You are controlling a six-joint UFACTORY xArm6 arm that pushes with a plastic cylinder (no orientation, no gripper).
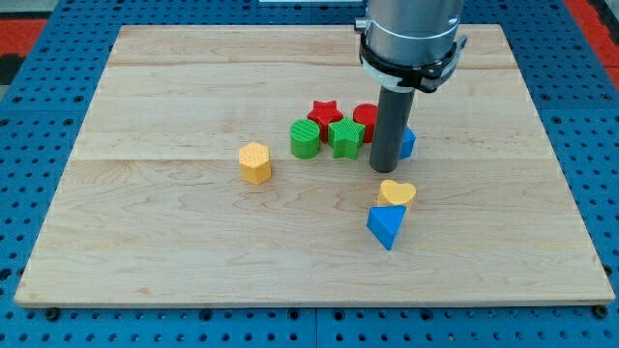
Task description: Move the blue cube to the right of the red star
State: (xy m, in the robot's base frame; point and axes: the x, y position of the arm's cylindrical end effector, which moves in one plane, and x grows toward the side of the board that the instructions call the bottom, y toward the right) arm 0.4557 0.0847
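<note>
Camera view showed a wooden board (145, 242) on a blue pegboard table (29, 145). Furthest to the view's left stood a yellow hexagonal block (255, 162), alone and well apart from the rest. Next came a green cylinder (305, 138), touching or just beside a green star (344, 136), with the red star (325, 110) just behind them toward the view's top. A red cylinder (365, 118) sat at the red star's right, partly hidden by the rod. My tip (386, 169) rested on the board just left of the blue cube (407, 143), which peeked out from behind the rod, right of the red cylinder. Below lay a yellow heart (397, 193) touching a blue triangular block (386, 226). The rod carried no jaws, so there was no jaw state to tell.
</note>
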